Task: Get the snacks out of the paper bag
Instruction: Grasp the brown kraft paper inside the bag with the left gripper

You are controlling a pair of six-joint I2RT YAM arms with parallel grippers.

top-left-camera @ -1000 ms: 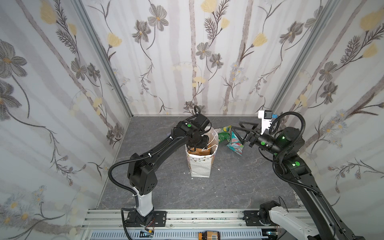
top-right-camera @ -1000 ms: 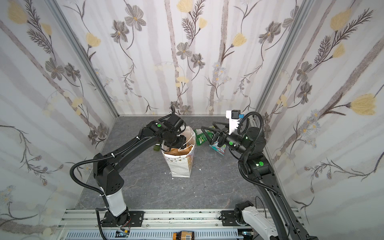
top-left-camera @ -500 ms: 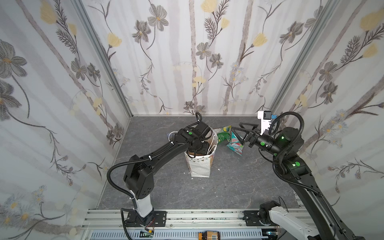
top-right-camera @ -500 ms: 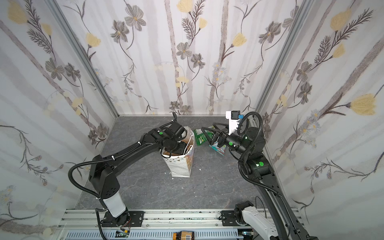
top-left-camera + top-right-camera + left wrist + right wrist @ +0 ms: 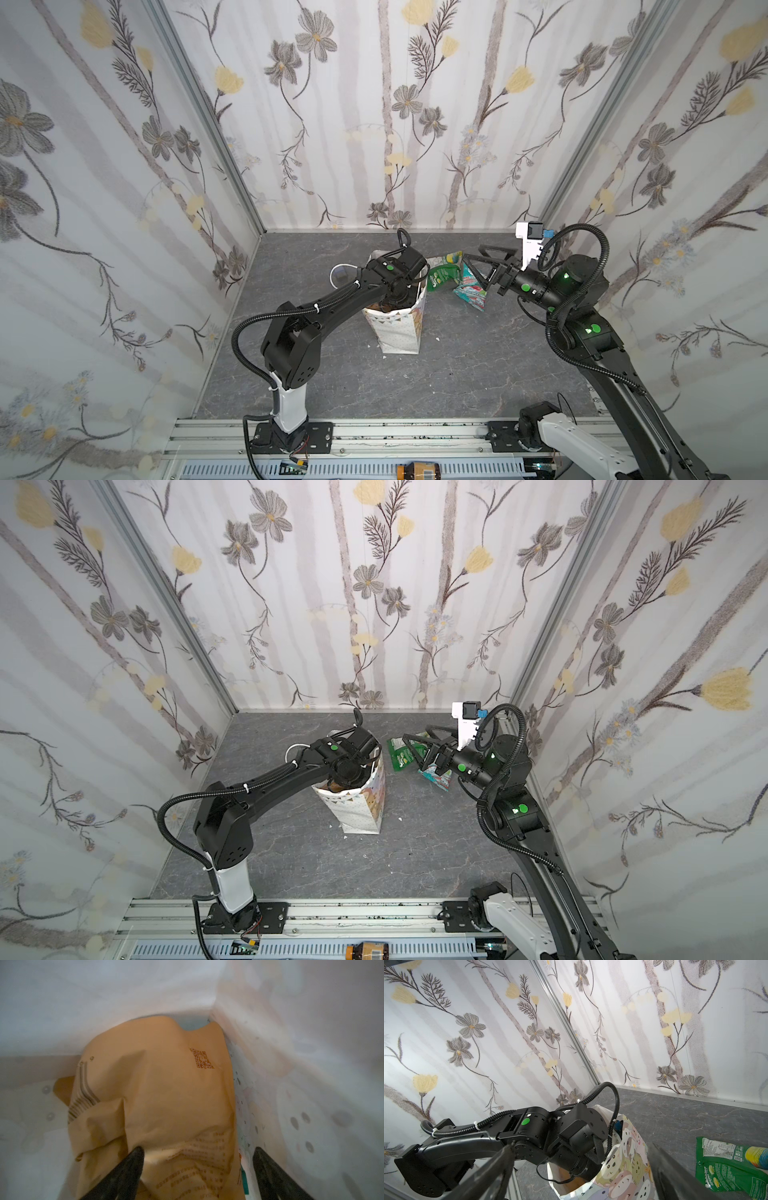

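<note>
Both released | left tool [image 5: 196, 1152] down inside paper bag [image 5: 399, 336] | right tool [image 5: 472, 252] held level

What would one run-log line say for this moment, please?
left gripper: open inside paper bag, orange pouch between jaws | right gripper: open, empty | on table: green packet, teal packet

Little room around orange pouch [image 5: 158, 1093] inside paper bag [image 5: 301, 1032]

Floral-papered walls [image 5: 374, 104]; grey marbled floor [image 5: 457, 374]; aluminium rail [image 5: 374, 432] in front.
</note>
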